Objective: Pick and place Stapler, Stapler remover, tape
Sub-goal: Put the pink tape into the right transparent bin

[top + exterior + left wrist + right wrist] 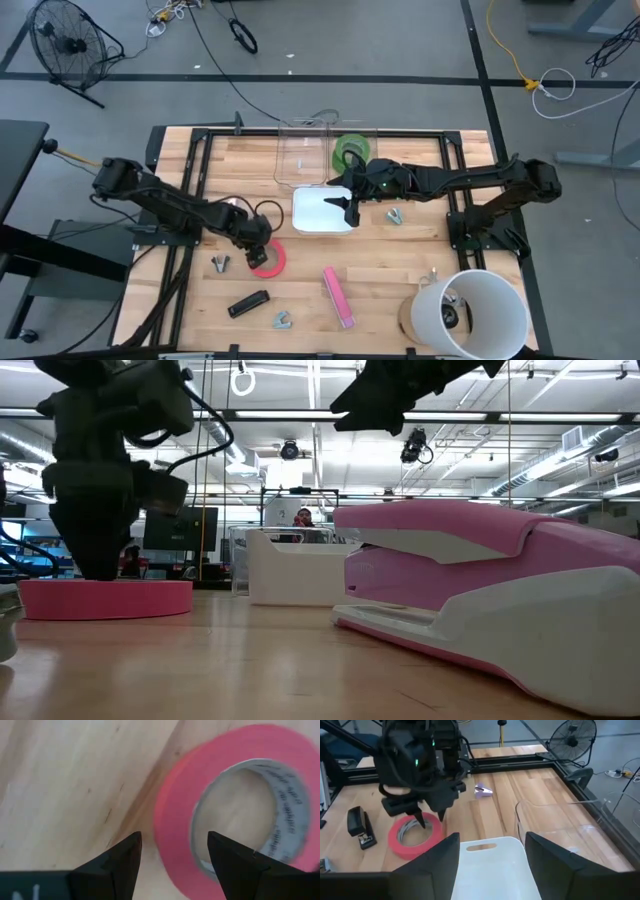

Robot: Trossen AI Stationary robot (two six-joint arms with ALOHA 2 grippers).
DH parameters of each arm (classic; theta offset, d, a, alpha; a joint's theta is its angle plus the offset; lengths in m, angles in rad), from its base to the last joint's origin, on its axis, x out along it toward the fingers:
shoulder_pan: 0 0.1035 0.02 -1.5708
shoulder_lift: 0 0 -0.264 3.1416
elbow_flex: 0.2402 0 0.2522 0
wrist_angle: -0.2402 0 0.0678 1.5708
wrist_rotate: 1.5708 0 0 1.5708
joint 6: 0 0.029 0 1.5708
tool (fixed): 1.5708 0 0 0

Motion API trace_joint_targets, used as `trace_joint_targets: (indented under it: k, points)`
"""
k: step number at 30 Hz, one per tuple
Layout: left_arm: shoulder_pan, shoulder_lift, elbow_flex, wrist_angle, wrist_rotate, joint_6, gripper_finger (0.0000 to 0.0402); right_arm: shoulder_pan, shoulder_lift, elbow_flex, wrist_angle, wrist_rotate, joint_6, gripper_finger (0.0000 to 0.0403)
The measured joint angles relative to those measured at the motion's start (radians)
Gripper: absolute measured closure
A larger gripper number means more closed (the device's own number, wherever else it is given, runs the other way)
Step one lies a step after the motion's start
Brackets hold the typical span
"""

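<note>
A pink-red tape roll (pixel 270 262) lies flat on the table left of centre. My left gripper (pixel 256 250) is open and points down over it. One finger (pixel 125 855) stands outside the roll's wall (pixel 175 835) and the other (pixel 230 855) over its open centre, with a gap on each side. Green tape (pixel 350 151) lies in a clear box (pixel 300 150) at the far side. My right gripper (pixel 350 212) is open and empty above a white tray (pixel 315 212). A pink stapler (pixel 338 296) and a black stapler (pixel 248 303) lie near the front.
Staple removers lie at the left (pixel 220 262), near the front edge (pixel 282 320) and right of the tray (pixel 396 215). A white bucket (pixel 470 312) stands at the front right corner. Black frame rails (pixel 190 180) run along the table's sides.
</note>
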Motion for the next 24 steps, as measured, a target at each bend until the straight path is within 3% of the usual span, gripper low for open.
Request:
trace_joint_targets:
  k: [5,10,17,24]
  points:
    - [-0.012,0.042,0.005,-0.005,-0.024,-0.005,0.0201,0.0,0.0,0.0,0.003,0.0,0.0,0.0179]
    - [-0.011,0.043,0.01,-0.022,-0.043,0.003,0.0319,0.0,0.0,0.0,0.004,0.013,-0.001,0.0179]
    - [-0.018,0.051,0.06,-0.06,-0.079,0.027,0.0319,0.0,0.0,0.0,0.003,0.026,-0.003,0.0179]
    - [-0.063,0.048,0.223,-0.252,-0.204,0.055,0.0319,0.0,0.0,0.0,0.002,0.026,0.014,0.0179]
